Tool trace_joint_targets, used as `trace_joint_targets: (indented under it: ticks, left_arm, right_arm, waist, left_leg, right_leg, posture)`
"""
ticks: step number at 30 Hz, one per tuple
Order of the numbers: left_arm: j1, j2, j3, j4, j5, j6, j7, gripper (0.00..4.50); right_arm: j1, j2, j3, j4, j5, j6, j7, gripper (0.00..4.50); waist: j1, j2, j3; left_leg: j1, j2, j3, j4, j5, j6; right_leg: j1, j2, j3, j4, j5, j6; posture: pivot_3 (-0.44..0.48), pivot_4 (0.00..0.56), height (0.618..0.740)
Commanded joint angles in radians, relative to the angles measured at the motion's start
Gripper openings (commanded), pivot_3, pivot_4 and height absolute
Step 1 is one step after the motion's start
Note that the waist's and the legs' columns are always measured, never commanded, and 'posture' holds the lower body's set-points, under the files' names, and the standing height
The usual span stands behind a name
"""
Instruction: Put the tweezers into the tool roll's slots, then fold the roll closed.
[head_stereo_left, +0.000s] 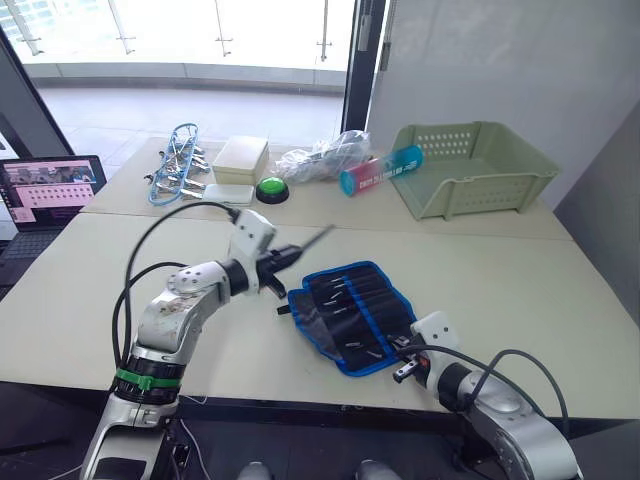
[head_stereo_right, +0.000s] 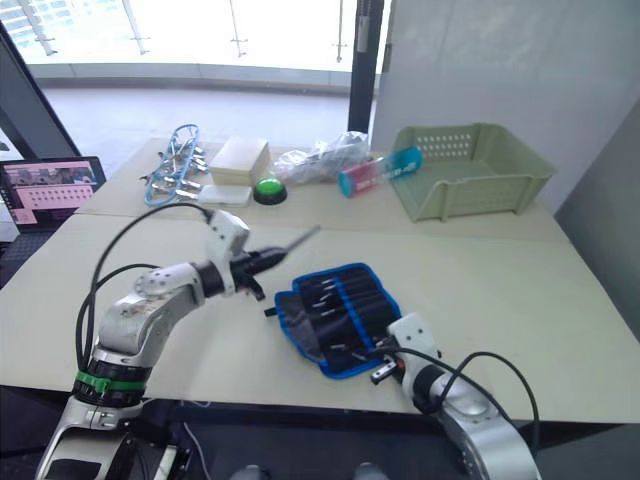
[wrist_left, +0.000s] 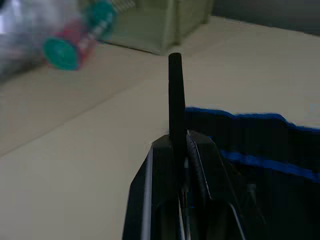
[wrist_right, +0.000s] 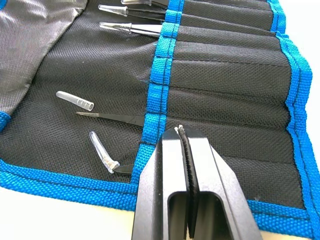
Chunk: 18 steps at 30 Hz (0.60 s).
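One tweezers (head_stereo_left: 312, 241) in the left gripper's (head_stereo_left: 283, 258) closed fingers, tip toward the basket (head_stereo_left: 470, 165); right fingers (wrist_right: 187, 165) shut, empty.

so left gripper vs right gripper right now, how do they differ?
The left gripper is shut on a tweezer, held above the table beside the tool roll; the right gripper is shut on nothing, sitting at the roll's near edge. Left points across the table, right at the slots. Both have black fingers.
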Motion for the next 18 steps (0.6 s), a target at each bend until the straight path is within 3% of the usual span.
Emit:
trace_joint_targets:
  ticks: [1,7,18]
  left_arm:
    - [-0.088,0.071,-0.092,-0.045,0.002,0.149,-0.075,0.04]
    - [-0.192,0.163,-0.255,-0.053,0.060,0.224,-0.177,0.04]
    - [-0.263,0.123,-0.377,-0.020,0.152,0.282,-0.153,0.04]
  right_arm:
    - [0.015,-0.007,-0.008,0.072,-0.023,0.039,-0.025,0.00]
    - [0.027,0.000,-0.012,0.064,-0.025,0.034,-0.035,0.00]
    - [0.050,0.019,-0.013,0.050,-0.028,0.030,-0.054,0.00]
  waist:
    - [-0.001,0.000,0.002]
    - [-0.001,-0.001,0.003]
    - [0.003,-0.001,0.005]
  left_leg:
    - [0.000,0.000,0.000,0.000,0.000,0.000]
    - [0.000,0.000,0.000,0.000,0.000,0.000]
    - [-0.002,0.000,0.000,0.000,0.000,0.000]
  right_leg:
    - [0.000,0.000,0.000,0.000,0.000,0.001]
    - [0.000,0.000,0.000,-0.001,-0.002,0.004]
    - [-0.001,0.000,0.000,-0.001,-0.002,0.004]
  posture:
    - [0.000,0.150,0.740]
    - [0.000,0.150,0.740]
    - [0.000,0.150,0.740]
